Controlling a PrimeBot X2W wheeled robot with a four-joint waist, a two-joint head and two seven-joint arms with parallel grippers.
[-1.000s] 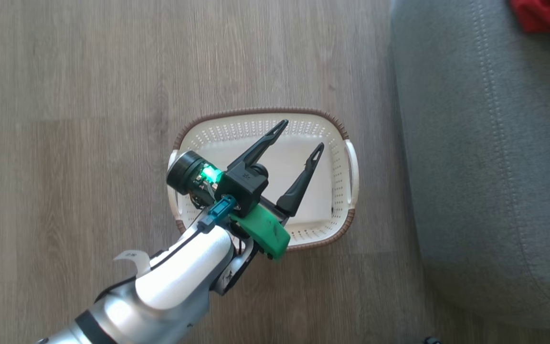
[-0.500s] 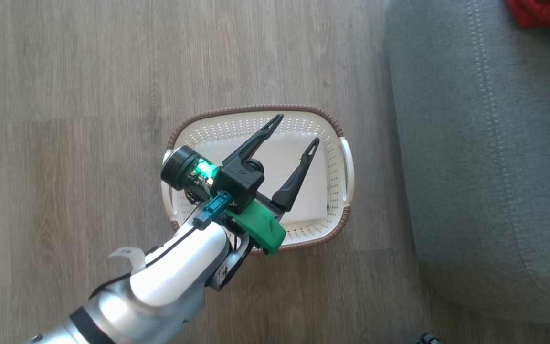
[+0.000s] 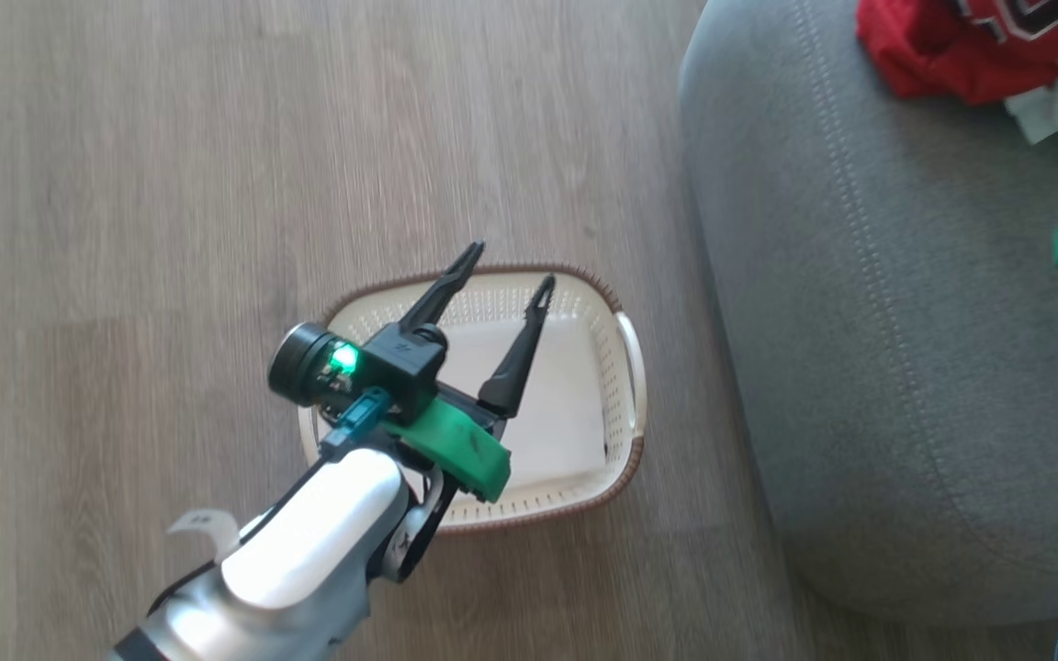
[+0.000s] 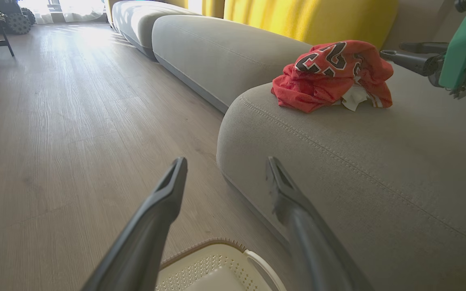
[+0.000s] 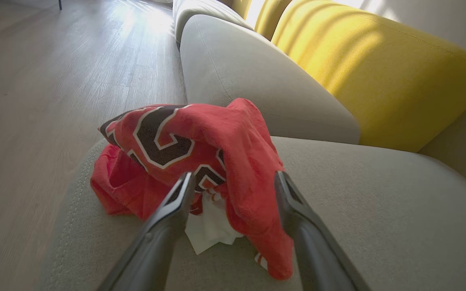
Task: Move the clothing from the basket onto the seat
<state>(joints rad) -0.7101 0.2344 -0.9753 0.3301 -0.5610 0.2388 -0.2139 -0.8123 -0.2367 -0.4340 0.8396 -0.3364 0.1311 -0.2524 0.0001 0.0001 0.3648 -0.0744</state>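
Left gripper (image 3: 511, 264) hovers above the basket (image 3: 628, 335) (fingers spread).

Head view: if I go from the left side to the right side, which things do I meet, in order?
Wooden floor → basket → seat → clothing.

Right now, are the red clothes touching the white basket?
Apart. The head view shows the clothing heaped on the seat, while the basket stands on the floor beside it, bare seat fabric between them.
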